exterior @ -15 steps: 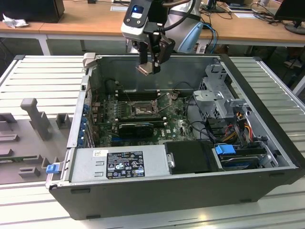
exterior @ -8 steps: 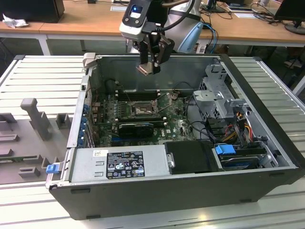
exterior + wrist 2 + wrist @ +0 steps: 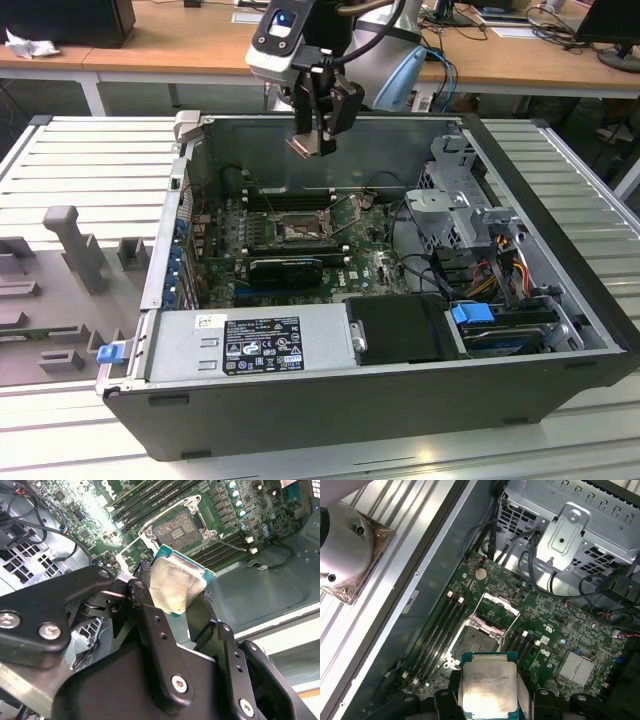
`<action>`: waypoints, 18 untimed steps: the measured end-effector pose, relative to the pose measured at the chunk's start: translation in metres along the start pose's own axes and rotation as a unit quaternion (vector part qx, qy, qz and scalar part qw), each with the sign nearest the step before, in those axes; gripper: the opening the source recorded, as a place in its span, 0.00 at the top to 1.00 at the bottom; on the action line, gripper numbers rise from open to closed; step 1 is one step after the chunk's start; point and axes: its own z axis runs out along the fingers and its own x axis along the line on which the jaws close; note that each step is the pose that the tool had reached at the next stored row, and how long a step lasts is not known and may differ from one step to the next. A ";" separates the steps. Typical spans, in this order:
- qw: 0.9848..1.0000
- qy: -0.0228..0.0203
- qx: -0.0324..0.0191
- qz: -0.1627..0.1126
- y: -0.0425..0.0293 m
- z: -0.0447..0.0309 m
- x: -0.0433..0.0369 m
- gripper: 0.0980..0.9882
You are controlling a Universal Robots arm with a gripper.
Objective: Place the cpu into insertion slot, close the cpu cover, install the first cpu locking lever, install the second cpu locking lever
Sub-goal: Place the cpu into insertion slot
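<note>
A: 1 step is judged to be in hand, the first: the cpu (image 3: 176,587) is to be placed into the insertion slot (image 3: 176,527). Nothing is seated yet.

B: How is the tool found?

A: The tool (image 3: 316,140) is seen at the upper middle of the exterior view, above the open computer case (image 3: 350,415). Its 2 fingers (image 3: 152,625) are clamped on opposite edges of the cpu. The chip's silvery face is turned towards the cameras in both wrist views.

B: And where is the slot placed?

A: It is set in the green board near the middle of the exterior view, below the chip and well apart from it. Its dark bed is left bare. In the first wrist view the cpu cover (image 3: 495,611) is seen swung up and open, just beside the slot.

B: What is called for by the placing?

A: By judgement, the chip must be brought down over the socket, squared to its rim and kept level, so that no corner is caught on the raised cover.

B: What is counted?

A: 1 cpu, 1 insertion slot, 1 cpu cover and 1 tool with 2 fingers are counted. 1 thin locking lever (image 3: 227,541) is made out in the second wrist view, unlatched. A second cannot be told with certainty. 1 case is carried on 1 slatted counter (image 3: 90,150).
</note>
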 end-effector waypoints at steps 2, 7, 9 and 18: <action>1.000 0.000 0.000 0.004 0.0000 0.0000 0.0000 0.52; 1.000 -0.001 0.000 0.018 0.0000 0.0000 0.0000 0.52; 1.000 -0.002 0.000 0.023 0.0000 0.0000 0.0000 0.52; 0.999 -0.004 -0.001 0.051 0.0000 0.0001 0.0000 0.52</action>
